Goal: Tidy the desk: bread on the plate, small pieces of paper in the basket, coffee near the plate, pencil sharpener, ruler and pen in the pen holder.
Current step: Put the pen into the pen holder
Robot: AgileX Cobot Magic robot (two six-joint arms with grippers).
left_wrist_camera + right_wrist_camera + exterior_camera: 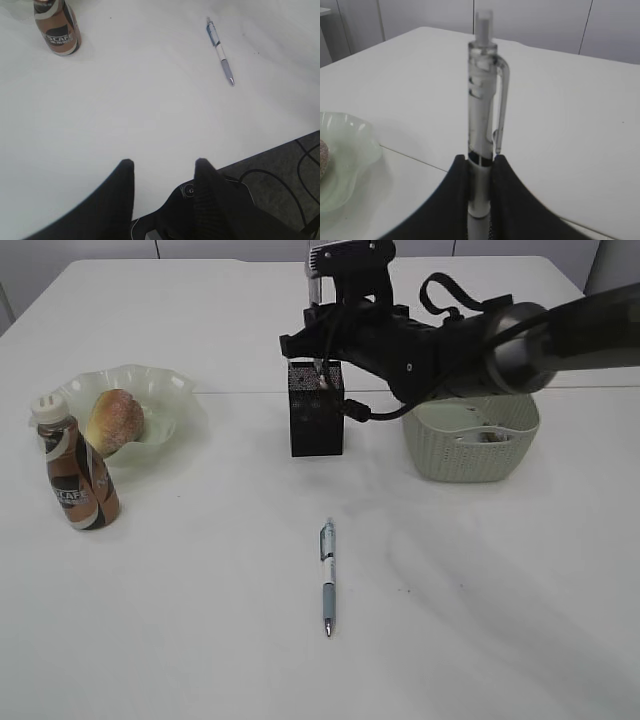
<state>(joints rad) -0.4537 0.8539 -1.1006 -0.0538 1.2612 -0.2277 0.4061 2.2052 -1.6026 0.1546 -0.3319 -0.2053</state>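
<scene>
My right gripper (480,162) is shut on a clear pen (482,125), held upright just above the black pen holder (316,410). A second pen (327,578) lies flat on the desk (200,620) in front of the holder, also seen in the left wrist view as the pen (220,50). My left gripper (164,162) hangs open and empty over the desk's near edge. The bread (115,418) rests on the green plate (170,390), with the coffee (75,475) standing just in front of it. The basket (470,445) holds a piece of paper (490,436). The ruler and pencil sharpener are out of view.
The right arm (480,345) reaches across from the right, over the basket. Dark floor with cables (295,170) shows beyond the desk's near edge.
</scene>
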